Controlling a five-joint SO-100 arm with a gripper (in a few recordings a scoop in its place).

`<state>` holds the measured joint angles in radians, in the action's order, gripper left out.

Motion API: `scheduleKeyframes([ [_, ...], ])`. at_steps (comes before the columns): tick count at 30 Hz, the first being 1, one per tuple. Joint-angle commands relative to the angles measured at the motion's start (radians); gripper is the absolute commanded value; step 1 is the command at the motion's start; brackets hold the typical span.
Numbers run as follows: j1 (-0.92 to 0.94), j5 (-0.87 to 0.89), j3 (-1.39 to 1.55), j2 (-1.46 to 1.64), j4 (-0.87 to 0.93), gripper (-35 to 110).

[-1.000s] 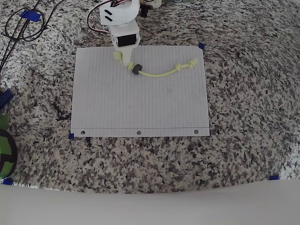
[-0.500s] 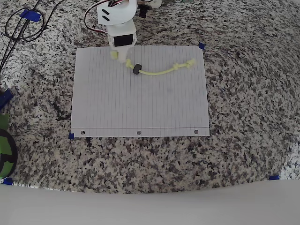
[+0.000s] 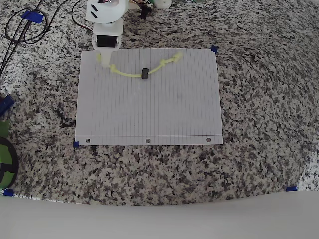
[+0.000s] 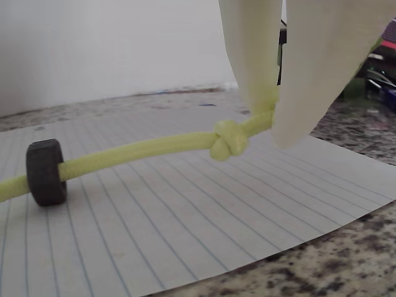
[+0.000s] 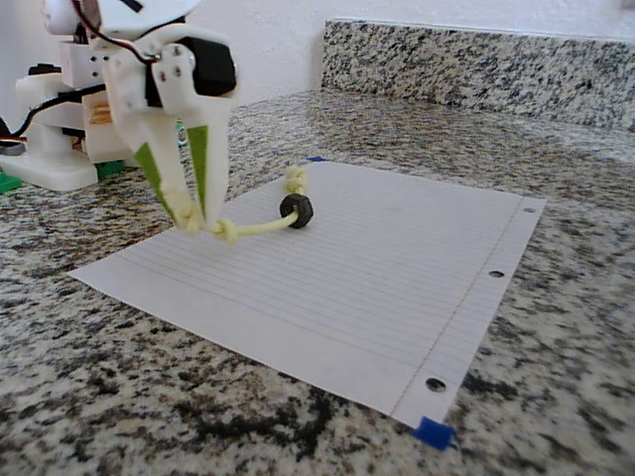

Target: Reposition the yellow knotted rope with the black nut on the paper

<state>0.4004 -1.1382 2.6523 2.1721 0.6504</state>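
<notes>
The yellow knotted rope (image 3: 128, 75) lies curved along the top part of the paper (image 3: 149, 114). The black nut (image 3: 145, 73) is threaded on near its middle. My gripper (image 3: 102, 59) stands at the paper's top left corner, shut on the rope's left end. In the wrist view the gripper (image 4: 272, 114) pinches the rope (image 4: 142, 150) just past a knot (image 4: 229, 139), and the nut (image 4: 44, 172) sits at the left. In the fixed view the gripper (image 5: 196, 220) holds the rope (image 5: 260, 227) slightly raised, while the nut (image 5: 296, 210) rests on the paper (image 5: 377, 268).
Speckled granite counter (image 3: 259, 124) surrounds the sheet. Black cables (image 3: 20, 30) lie at the top left and a green object (image 3: 4, 154) at the left edge. Blue tape bits (image 3: 214, 49) mark spots. The arm's white base (image 5: 60, 149) and a backsplash (image 5: 476, 59) stand behind.
My gripper has moved left along the paper's top edge, dragging the rope with it. The rope slid through the nut, which stayed about where it was.
</notes>
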Motion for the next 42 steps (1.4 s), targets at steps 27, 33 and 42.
scheduleKeyframes([
  [27,0.086,-0.029,-0.018,0.054,-0.038,0],
  [33,-0.006,-0.046,-0.014,0.055,0.031,48],
  [42,-0.170,-0.034,-0.012,0.107,0.118,47],
])
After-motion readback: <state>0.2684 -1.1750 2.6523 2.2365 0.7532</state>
